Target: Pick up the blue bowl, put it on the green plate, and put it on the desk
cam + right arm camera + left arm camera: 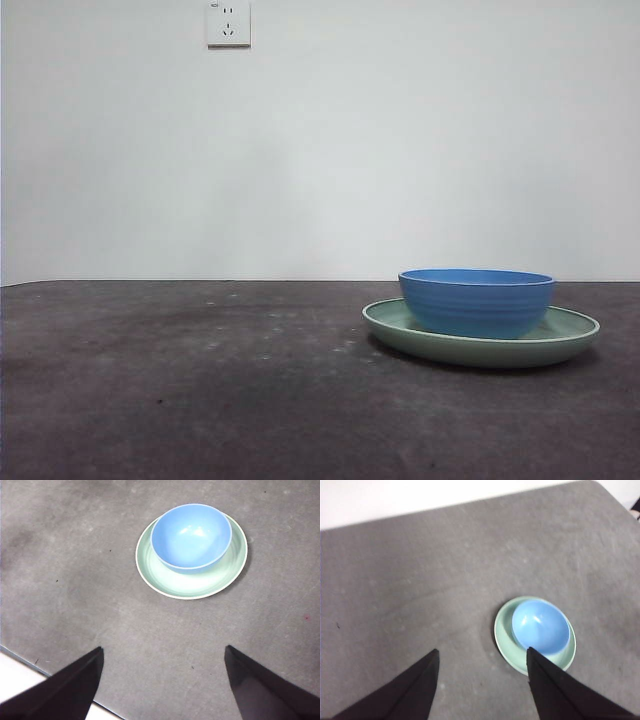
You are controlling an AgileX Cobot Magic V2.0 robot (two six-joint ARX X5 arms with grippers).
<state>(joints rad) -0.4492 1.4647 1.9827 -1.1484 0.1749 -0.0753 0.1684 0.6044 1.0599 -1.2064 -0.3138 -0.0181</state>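
Blue bowl (477, 301) sits upright inside the green plate (570, 338), a little off the plate's centre, and the plate lies flat on the dark, scuffed bench (200, 390) toward its right side as seen from the front. Both arms hang high above the bench, well clear of the dishes. The left gripper (482, 666) has its jaws partly open and holds nothing. The right gripper (162, 661) is spread apart and empty. A white wall socket (228, 23) shows on the wall behind.
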